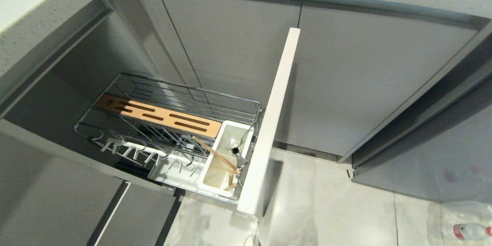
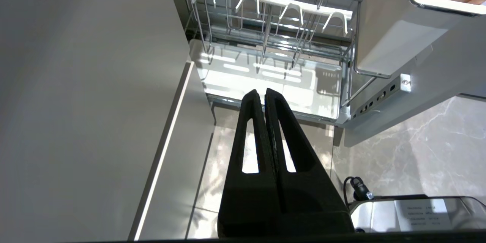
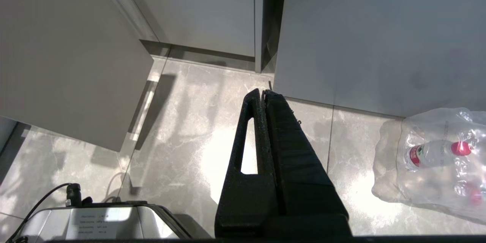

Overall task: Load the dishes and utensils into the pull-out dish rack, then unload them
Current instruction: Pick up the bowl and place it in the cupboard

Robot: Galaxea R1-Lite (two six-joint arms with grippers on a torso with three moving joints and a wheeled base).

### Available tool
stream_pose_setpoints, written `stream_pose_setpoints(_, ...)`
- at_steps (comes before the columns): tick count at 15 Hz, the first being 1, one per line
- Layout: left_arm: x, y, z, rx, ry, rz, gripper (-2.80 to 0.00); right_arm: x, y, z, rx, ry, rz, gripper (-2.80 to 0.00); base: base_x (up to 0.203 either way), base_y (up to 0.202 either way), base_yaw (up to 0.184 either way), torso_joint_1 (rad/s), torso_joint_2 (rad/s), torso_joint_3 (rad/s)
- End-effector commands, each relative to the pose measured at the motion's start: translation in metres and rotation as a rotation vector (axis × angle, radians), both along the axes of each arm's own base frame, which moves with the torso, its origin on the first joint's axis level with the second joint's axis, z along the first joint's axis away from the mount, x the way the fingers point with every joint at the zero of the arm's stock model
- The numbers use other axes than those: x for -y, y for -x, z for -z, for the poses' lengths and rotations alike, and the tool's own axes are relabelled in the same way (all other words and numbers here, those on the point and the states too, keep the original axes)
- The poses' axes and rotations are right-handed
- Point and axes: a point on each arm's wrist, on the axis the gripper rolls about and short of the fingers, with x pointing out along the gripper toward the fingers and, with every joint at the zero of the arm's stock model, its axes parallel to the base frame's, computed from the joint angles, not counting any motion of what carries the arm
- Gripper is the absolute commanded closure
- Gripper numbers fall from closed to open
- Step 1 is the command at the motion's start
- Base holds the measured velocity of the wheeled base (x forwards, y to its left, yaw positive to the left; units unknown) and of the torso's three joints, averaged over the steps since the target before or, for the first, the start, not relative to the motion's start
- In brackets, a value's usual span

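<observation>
Chopsticks in rack's caddy

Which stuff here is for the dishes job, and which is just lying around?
For the job:
pull-out dish rack
white utensil caddy
chopsticks

Just lying about:
wrapped pack of water bottles on the floor
closed grey cabinet doors

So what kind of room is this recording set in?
Most likely a home kitchen: a speckled pale stone countertop runs over flat grey cabinet doors, and a chrome wire pull-out dish rack with a white plastic utensil caddy stands open above a marbled tile floor.
</observation>
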Motion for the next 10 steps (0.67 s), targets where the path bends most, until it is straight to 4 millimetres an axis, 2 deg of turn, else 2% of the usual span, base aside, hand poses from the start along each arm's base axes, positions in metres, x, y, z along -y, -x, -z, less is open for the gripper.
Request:
stream_pose_setpoints(1, 0.0, 0.0, 0.0, 0.001, 0.0, 0.0, 0.0, 0.0, 0.0, 0.0, -0.003, 0.0, 0.0, 0.0, 0.0, 0.0, 0.0, -0.007, 0.01, -0.038)
stream_pose_setpoints(3, 0.0, 0.0, -0.001, 0.009, -0.014, 0.002, 0.0, 0.0, 0.0, 0.0, -0.002, 0.0, 0.0, 0.0, 0.0, 0.0, 0.0, 0.0, 0.0, 0.0)
stream_pose_setpoints(4, 0.0, 0.002, -0.009, 0.053, -0.027, 0.002, 0.0, 0.0, 0.0, 0.0, -0.002, 0.0, 0.0, 0.0, 0.0, 0.0, 0.0, 0.0, 0.0, 0.0)
stream_pose_setpoints(7, 0.0, 0.023, -0.063, 0.291, -0.04, 0.0, 0.0, 0.0, 0.0, 0.0, -0.002, 0.0, 0.0, 0.0, 0.0, 0.0, 0.0, 0.0, 0.0, 0.0)
stream_pose_setpoints(10, 0.001, 0.062, -0.115, 0.438, -0.068, 0.004, 0.0, 0.0, 0.0, 0.0, -0.002, 0.0, 0.0, 0.0, 0.0, 0.0, 0.0, 0.0, 0.0, 0.0)
